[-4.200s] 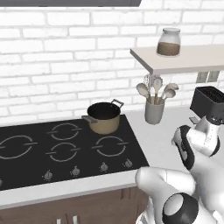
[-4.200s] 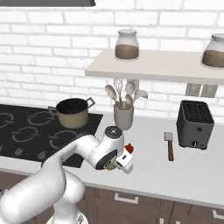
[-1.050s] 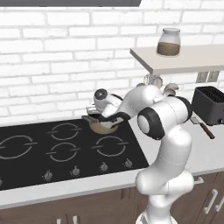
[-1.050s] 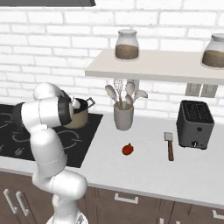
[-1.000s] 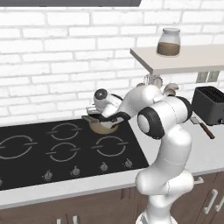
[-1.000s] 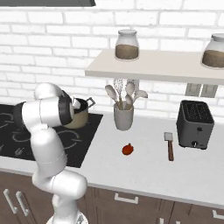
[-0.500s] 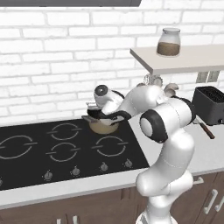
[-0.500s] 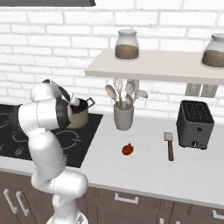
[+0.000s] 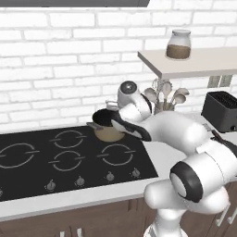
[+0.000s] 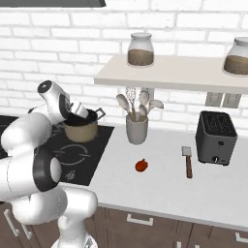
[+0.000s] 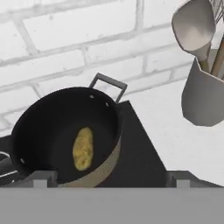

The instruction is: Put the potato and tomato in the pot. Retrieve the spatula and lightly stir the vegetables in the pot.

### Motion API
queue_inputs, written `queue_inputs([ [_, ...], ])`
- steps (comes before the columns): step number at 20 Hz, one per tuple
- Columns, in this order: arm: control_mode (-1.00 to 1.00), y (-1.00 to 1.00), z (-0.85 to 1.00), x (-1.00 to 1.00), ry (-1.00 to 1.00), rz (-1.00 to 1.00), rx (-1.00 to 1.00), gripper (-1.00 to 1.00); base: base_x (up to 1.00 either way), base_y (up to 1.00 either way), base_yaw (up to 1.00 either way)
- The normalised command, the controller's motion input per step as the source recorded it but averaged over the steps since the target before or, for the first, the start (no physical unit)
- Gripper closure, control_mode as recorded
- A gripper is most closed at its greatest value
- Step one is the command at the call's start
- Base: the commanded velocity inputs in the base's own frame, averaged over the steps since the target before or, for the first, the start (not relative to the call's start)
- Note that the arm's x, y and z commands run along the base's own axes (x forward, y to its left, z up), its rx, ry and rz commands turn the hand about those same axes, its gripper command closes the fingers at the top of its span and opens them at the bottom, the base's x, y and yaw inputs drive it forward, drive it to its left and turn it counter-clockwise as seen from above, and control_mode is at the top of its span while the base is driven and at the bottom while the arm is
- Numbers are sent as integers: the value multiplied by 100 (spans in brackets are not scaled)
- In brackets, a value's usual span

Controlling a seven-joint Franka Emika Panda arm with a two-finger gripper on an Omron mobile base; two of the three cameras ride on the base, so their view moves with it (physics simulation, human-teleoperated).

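Pincer: I see my pincer spread wide with nothing in it, tips either side of the hand view, hanging just above the pot's near rim.
Arm: it reaches left over the hob; the hand sits against the pot in both base views.
Tomato: lying on the bench, in front of the cup, well apart from the pot.
Spatula: flat on the bench just left of the toaster, blade toward the wall.
Pot: on the hob's back right burner, upright, one grey loop handle toward the wall.
Potato: I see it lying on the pot's dark floor, near the middle.
Cup: grey, on the bench right of the pot, holding spoons and other utensils.
Shelf: on the brick wall above the bench, with two jars I can see in the right base view.
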Motion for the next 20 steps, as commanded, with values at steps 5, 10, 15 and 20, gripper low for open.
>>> queue_inputs([
  [5, -100, -97, 0, -99, 1, -14, 0, -100, 0, 0, 0],
  [10, -100, -99, -15, -61, 2, -11, -5, -100, 0, 0, 0],
  [15, -100, -95, -19, -28, 12, -3, -1, -100, 0, 0, 0],
  [20, -100, -60, -15, -18, 11, 0, 0, -100, 0, 0, 0],
])
